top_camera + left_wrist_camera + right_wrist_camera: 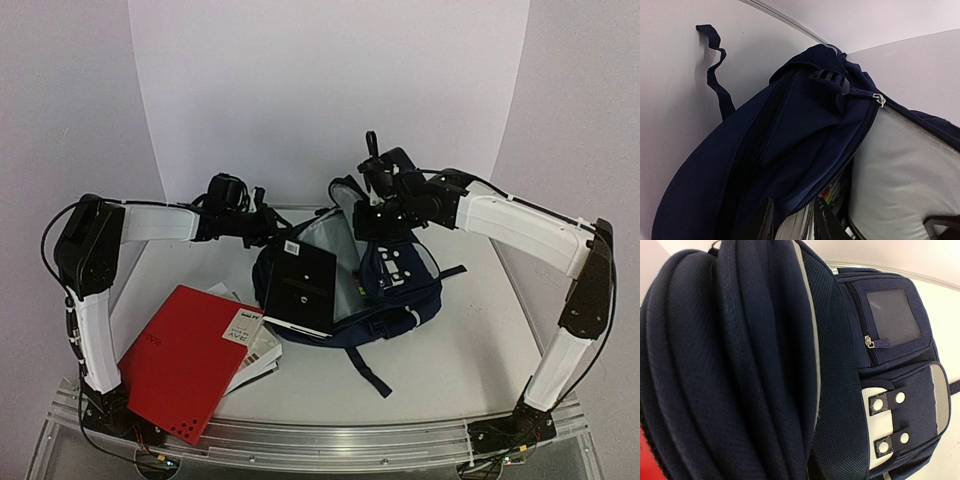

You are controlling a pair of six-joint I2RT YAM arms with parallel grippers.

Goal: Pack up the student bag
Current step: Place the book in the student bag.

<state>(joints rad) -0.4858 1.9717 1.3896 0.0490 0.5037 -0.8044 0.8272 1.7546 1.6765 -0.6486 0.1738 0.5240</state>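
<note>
Gaping leftward, student bag [400, 300], top end rearward

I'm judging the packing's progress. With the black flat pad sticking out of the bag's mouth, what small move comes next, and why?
Probably the left fingers should push the black pad deeper into the student bag: it leans mostly out of the open mouth, which the right fingers hold up.

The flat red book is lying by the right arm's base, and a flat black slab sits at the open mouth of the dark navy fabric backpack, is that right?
Not quite: the flat red book lies by the left arm's base, not the right, as the top external view shows. The flat black slab does sit at the open mouth of the dark navy fabric backpack.
</note>
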